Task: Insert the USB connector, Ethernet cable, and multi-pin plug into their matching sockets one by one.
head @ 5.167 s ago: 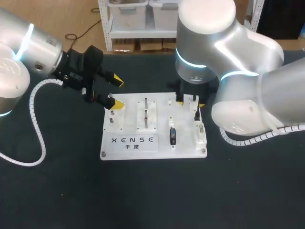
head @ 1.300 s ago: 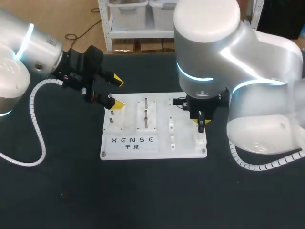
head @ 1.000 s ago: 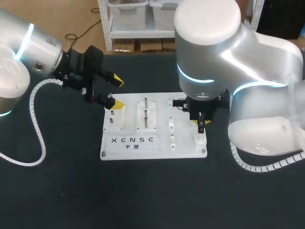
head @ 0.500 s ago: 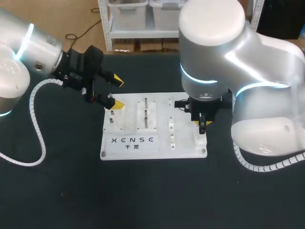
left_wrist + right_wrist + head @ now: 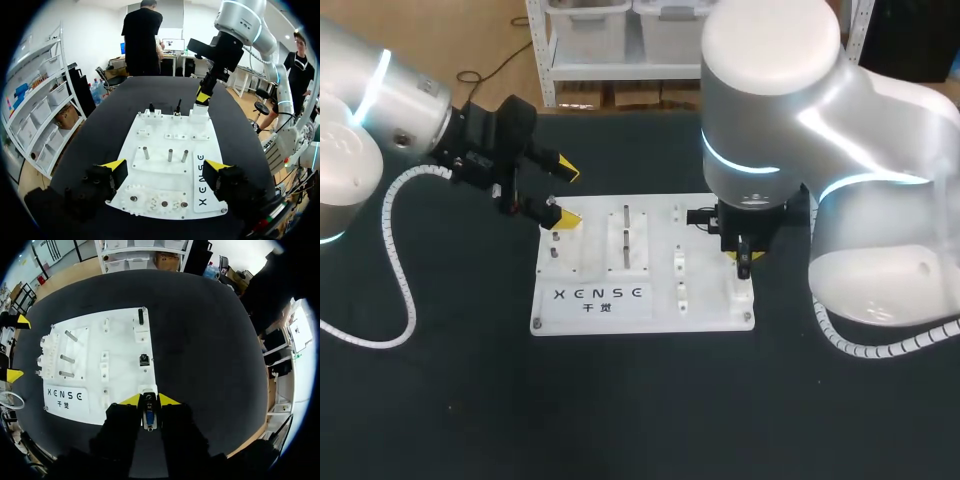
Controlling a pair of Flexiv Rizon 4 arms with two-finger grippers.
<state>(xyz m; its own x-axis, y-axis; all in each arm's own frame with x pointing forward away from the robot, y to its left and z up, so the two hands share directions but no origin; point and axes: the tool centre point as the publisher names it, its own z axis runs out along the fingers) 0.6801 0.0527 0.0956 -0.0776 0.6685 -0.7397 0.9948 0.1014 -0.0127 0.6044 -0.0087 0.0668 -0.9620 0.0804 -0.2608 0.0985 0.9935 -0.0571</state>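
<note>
The right gripper (image 5: pixel 149 401) had its yellow tips pinched on a slim multi-pin plug (image 5: pixel 149 417) with a blue face, just above a corner of the flat white socket board (image 5: pixel 120 340). The left gripper (image 5: pixel 167 167) hung spread wide and empty over the opposite end, above the matte black table (image 5: pixel 440 400).

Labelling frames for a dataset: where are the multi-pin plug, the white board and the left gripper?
multi-pin plug (image 5: pixel 148 418), right wrist view, its blue face.
white board (image 5: pixel 705 315), head view, its bare front part.
left gripper (image 5: pixel 166 166), left wrist view, midway between its fingers' yellow tips.
</note>
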